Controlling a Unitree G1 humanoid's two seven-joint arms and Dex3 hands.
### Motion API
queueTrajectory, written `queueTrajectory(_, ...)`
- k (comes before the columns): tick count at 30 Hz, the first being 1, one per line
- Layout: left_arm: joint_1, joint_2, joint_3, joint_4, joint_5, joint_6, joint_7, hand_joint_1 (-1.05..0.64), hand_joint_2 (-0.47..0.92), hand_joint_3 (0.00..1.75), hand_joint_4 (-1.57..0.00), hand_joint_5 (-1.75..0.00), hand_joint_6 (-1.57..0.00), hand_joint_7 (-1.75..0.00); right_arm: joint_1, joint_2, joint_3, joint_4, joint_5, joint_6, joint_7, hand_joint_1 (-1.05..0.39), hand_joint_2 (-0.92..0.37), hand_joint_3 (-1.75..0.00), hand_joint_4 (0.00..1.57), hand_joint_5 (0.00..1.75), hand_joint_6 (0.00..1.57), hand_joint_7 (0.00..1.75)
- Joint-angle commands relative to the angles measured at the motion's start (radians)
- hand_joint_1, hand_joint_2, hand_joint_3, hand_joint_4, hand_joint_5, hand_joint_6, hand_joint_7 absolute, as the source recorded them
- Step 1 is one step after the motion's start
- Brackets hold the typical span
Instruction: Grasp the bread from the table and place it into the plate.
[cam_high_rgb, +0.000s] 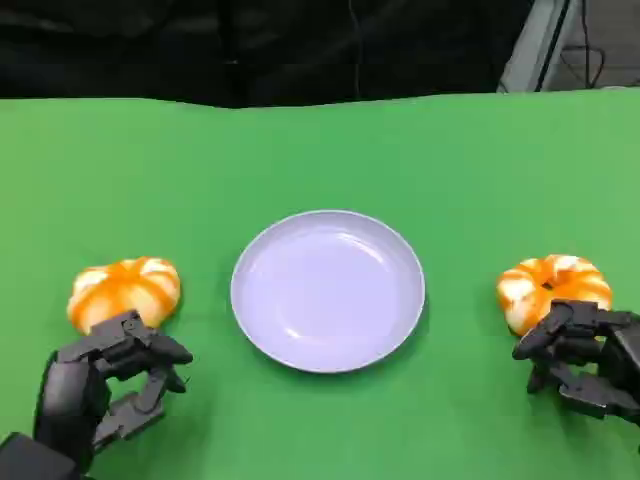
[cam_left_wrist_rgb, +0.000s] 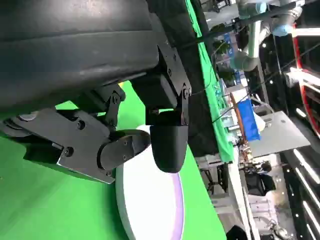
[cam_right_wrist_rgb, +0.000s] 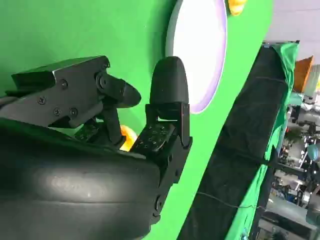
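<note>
Sitting centred on the green table (cam_high_rgb: 320, 150), the plate (cam_high_rgb: 328, 290) is bare, so neither bread is delivered yet. Two orange-and-white breads flank it: left bread (cam_high_rgb: 124, 290) well off the plate's left rim, right bread (cam_high_rgb: 553, 288) well off its right rim. Layout looks deliberate to me, one bread per arm, the plate in the middle reachable from both sides.

My left hand (cam_high_rgb: 110, 385) sits just on my side of the left bread, fingers curled forward with a gap between thumb and fingers. Nothing inside that gap. The topmost finger looks to overlap the bread's near edge in the head view, but I cannot tell if it touches or just hovers above. In the left wrist view my fingertips (cam_left_wrist_rgb: 167, 145) hang almost together over the plate's white rim (cam_left_wrist_rgb: 150, 200), nothing pinched.

My right hand (cam_high_rgb: 585, 360) is just at the near edge of the right bread, fingers partly curled and apart, holding nothing. The finger ends overlap the bread's lower edge from the head view; contact unclear. In the right wrist view a sliver of orange bread (cam_right_wrist_rgb: 127, 137) shows under the fingers (cam_right_wrist_rgb: 169, 90), with thumb and finger spread and not closed around it. The plate rim (cam_right_wrist_rgb: 197, 40) lies beyond, with the other bread (cam_right_wrist_rgb: 236, 6) at its far edge.

My read: pre-grasp on both sides, right hand closer to closing.
</note>
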Motion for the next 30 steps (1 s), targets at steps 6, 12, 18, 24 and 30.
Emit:
queueTrajectory(6, -0.008, 0.011, 0.006, 0.002, -0.003, 0.003, -0.003, -0.06, 0.77, 0.77, -0.85, -1.46, -0.91, -1.14, -0.007, -0.021, -0.016, 0.006, 0.016, -0.003, 0.005, 0.12, -0.76, -0.76, 0.90, 1.38, 0.95, 0.99)
queueTrajectory(12, -0.010, 0.012, 0.007, 0.005, 0.000, 0.001, 0.002, -0.06, 0.77, 0.76, -0.86, -1.45, -0.91, -1.13, -0.008, -0.022, -0.014, 0.007, 0.012, -0.009, 0.004, 0.11, -0.76, -0.76, 0.90, 1.38, 0.95, 0.99)
queueTrajectory(18, -0.010, 0.013, 0.009, 0.006, 0.013, -0.014, 0.020, -0.05, 0.77, 0.75, -0.85, -1.44, -0.91, -1.12, -0.007, -0.021, -0.014, 0.005, 0.011, -0.007, -0.001, 0.11, -0.76, -0.76, 0.91, 1.38, 0.96, 0.99)
queueTrajectory(24, -0.015, 0.027, 0.014, 0.019, 0.052, -0.058, 0.069, -0.08, 0.91, 0.37, -0.84, -0.97, -0.98, -0.58, -0.004, -0.019, -0.017, 0.005, 0.016, -0.006, 0.007, 0.11, -0.77, -0.75, 0.91, 1.38, 0.95, 0.99)
queueTrajectory(30, -0.018, 0.045, 0.010, 0.026, 0.118, -0.083, 0.133, -0.13, 0.92, 0.27, -0.93, -0.47, -1.09, -0.07, -0.002, -0.019, -0.017, 0.004, 0.015, -0.004, 0.008, 0.10, -0.78, -0.72, 0.90, 1.38, 0.95, 0.98)
